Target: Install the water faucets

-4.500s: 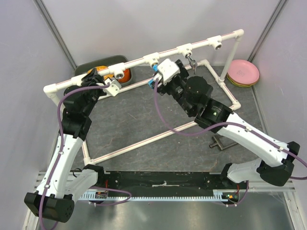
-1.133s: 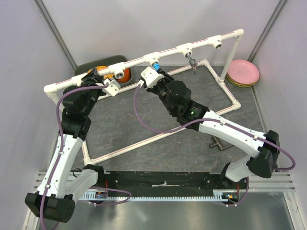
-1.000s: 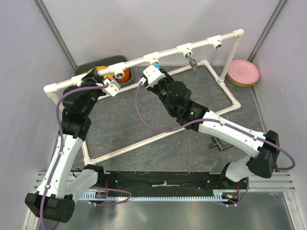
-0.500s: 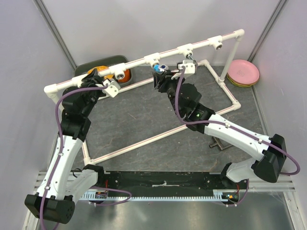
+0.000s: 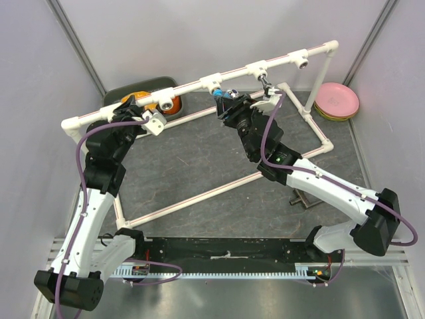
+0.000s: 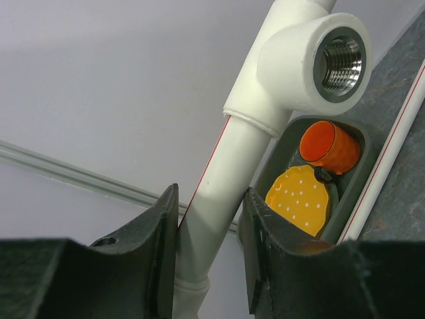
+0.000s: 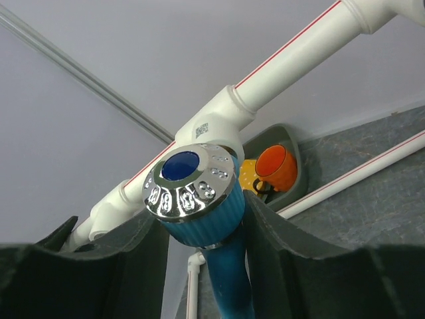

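My right gripper (image 5: 230,101) is shut on the blue faucet (image 5: 229,94) just under the middle tee (image 5: 212,83) of the white top rail. In the right wrist view the gripper (image 7: 202,222) holds its ribbed blue knob (image 7: 199,199), whose chrome cap faces the camera. The orange threaded end is hidden. The chrome faucet (image 5: 266,85) hangs from the following tee (image 5: 255,67). My left gripper (image 5: 135,107) is shut on the rail; in the left wrist view (image 6: 209,229) its fingers clamp the pipe (image 6: 222,179) below an empty threaded tee (image 6: 335,60).
A grey tray (image 5: 126,95) with an orange cup (image 6: 329,147) and a yellow dotted piece (image 6: 299,199) sits behind the frame at the left. Pink plates (image 5: 337,100) lie at the back right. A metal T-shaped tool (image 5: 303,198) lies on the mat by the right arm.
My right wrist has rolled over with the blue faucet, its camera swinging from the left side to the right, and the knob has shifted slightly right. The left arm has not moved.
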### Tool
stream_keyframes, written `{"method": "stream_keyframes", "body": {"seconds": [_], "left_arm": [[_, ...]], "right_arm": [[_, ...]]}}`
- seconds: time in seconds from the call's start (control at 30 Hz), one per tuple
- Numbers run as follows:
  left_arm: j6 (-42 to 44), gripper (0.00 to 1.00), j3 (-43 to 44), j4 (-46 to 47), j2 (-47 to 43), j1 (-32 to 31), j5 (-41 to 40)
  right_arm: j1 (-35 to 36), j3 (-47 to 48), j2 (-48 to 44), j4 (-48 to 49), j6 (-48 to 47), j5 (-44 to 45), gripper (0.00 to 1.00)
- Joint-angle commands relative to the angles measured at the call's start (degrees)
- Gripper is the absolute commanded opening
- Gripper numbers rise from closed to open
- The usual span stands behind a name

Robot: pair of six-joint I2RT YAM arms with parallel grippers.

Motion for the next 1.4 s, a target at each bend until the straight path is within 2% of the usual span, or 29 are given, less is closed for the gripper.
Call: {"method": "stream_keyframes", "body": {"seconds": [0.0,0.07,0.1,0.2,0.33,0.37,0.43,0.47,0.53,0.63,0.67,0.73,0.77,0.87,1.0,1.03,1.13,1.37], "left_arm": [[-8.06,0.02,-1.31,-1.6,0.42,1.3,-3.87],[-8.06,0.02,-1.31,-1.6,0.42,1.3,-3.96],[-8.06,0.02,-1.31,-1.52,0.5,1.3,-3.96],[-8.06,0.02,-1.31,-1.69,0.59,1.3,-4.05],[-8.06,0.02,-1.14,-1.69,0.94,1.39,-3.96],[-8.06,0.02,-1.23,-1.78,1.03,1.39,-3.87],[-8.15,0.02,-1.05,-1.78,1.12,1.39,-3.7],[-8.15,0.02,-1.14,-1.87,1.21,1.39,-3.7],[-8.15,0.02,-1.05,-1.96,1.21,1.39,-3.7],[-8.15,0.02,-1.05,-1.96,1.03,1.39,-3.61],[-8.15,0.02,-1.05,-1.96,1.03,1.39,-3.61],[-8.24,0.02,-0.96,-1.96,1.03,1.39,-3.52],[-8.24,0.02,-1.05,-1.96,1.12,1.39,-3.43],[-8.33,0.02,-0.96,-1.96,1.12,1.39,-3.17],[-8.32,0.02,-0.96,-1.96,0.94,1.39,-3.34],[-8.33,0.02,-1.05,-2.04,1.03,1.39,-3.34],[-8.24,0.02,-1.05,-2.04,1.21,1.39,-3.52],[-8.24,0.02,-0.88,-1.96,1.47,1.48,-3.26]], "right_arm": [[-4.14,0.75,-7.21,7.32,4.64,8.32,0.55],[-4.14,1.37,-8.27,6.53,-1.43,6.73,0.7],[-4.05,2.15,-9.23,5.66,-3.54,4.29,0.82],[-4.14,5.31,-11.08,0.39,-13.64,0.15,0.98],[-4.14,11.99,-12.23,-10.23,-29.98,-11.6,0.98],[-4.05,14.18,-11.97,-16.96,-37.32,-13.56,0.98],[-4.05,20.86,-10.57,-24.29,-44.73,-19.87,0.98],[-3.88,23.23,-9.95,-31.11,-47.82,-21.12,0.98],[-3.09,28.95,-8.02,-36.95,-56.7,-22.36,0.98],[0.14,33.62,-5.91,-45.84,-67.34,-17.55,0.98],[1.56,33.63,-5.21,-47.68,-70.67,-12.4,0.98],[5.68,32.32,-4.67,-47.88,-79.38,-6.92,0.98],[6.66,31.35,-3.71,-47.79,-81.15,-2.63,0.98],[8.95,31.43,-1.52,-47.53,-82.92,0.04,0.98],[13.42,27.58,-0.01,-45.69,-96.51,6.17,0.98],[14.05,26.26,0.07,-43.68,-104.11,7.76,0.98],[15.72,21.59,0.08,-39.89,-115.48,12.87,0.98],[16.42,18.87,2.8,-36.81,-130.71,23.25,0.98]]}}
